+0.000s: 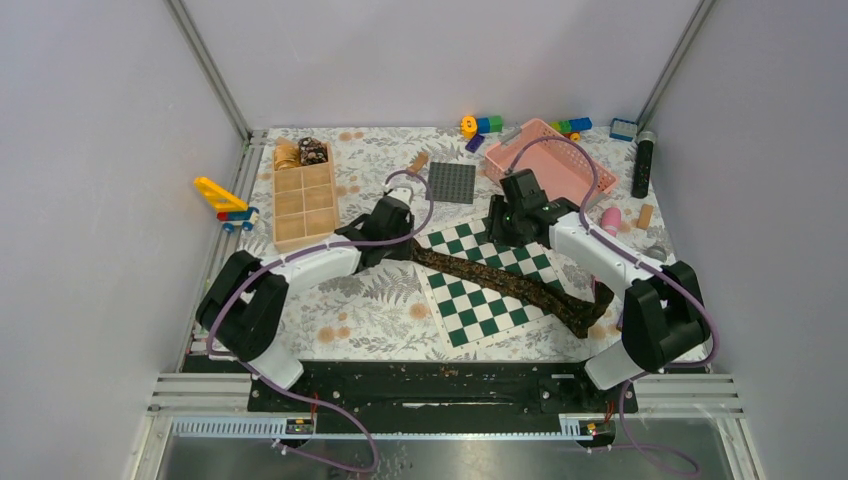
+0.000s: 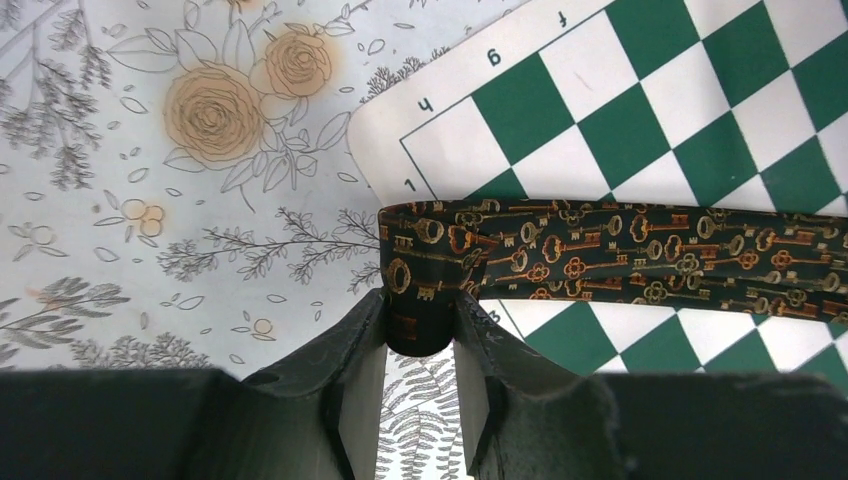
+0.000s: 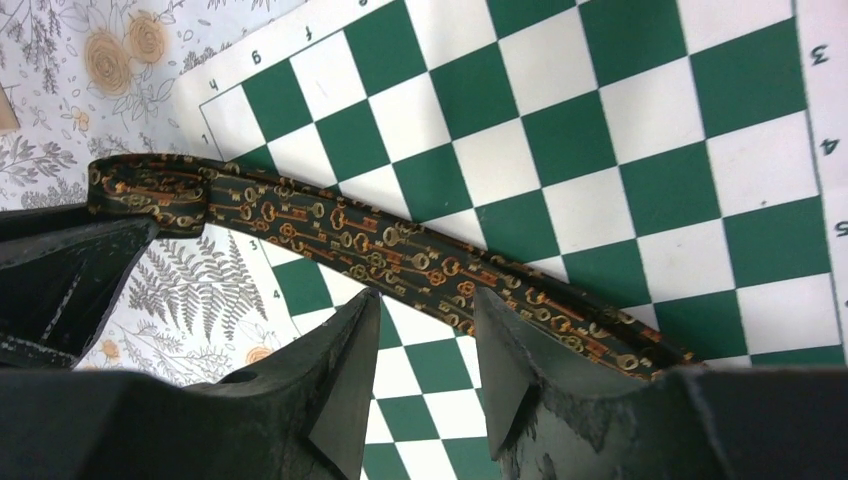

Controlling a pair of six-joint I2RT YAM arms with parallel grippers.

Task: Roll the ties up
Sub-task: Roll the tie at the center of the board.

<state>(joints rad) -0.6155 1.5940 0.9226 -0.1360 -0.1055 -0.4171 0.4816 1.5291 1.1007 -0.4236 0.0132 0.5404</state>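
Note:
A dark tie (image 1: 505, 280) patterned with gold keys lies slanting across the green-and-white chess mat (image 1: 470, 315); its far end curls by the right arm's base. My left gripper (image 1: 403, 236) (image 2: 420, 300) is shut on the tie's (image 2: 620, 255) folded left end at the mat's corner. My right gripper (image 1: 507, 226) (image 3: 427, 297) hovers open just above the tie's (image 3: 400, 250) middle, with nothing between its fingers. Two rolled ties, a golden one (image 1: 288, 153) and a dark one (image 1: 314, 151), sit in the far cells of the wooden organizer (image 1: 305, 205).
A pink basket (image 1: 560, 170) stands behind the right gripper, and a grey baseplate (image 1: 452, 182) lies at the back middle. A black cylinder (image 1: 643, 165), toy blocks (image 1: 488, 125) and a yellow toy crane (image 1: 222, 200) sit round the edges.

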